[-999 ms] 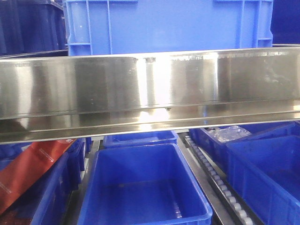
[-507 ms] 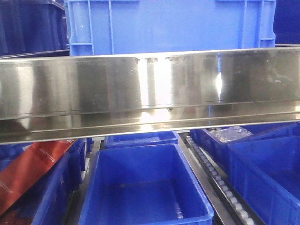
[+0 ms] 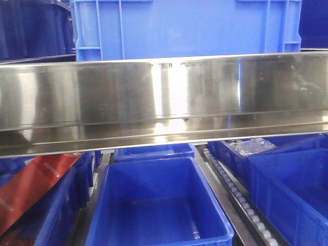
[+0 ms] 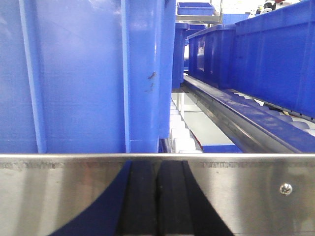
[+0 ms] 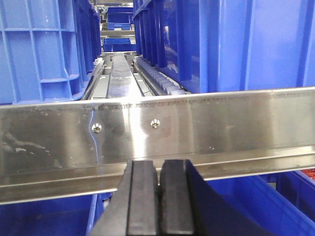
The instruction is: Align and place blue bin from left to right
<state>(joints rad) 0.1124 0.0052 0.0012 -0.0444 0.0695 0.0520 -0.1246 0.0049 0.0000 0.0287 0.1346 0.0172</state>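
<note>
Below, empty lower bin (image 3: pixel 159 205).

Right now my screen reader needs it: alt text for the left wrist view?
The left claw, shut, sits before a steel rail. Behind the rail a blue bin fills the left, with a roller track and more bins on the right.
</note>
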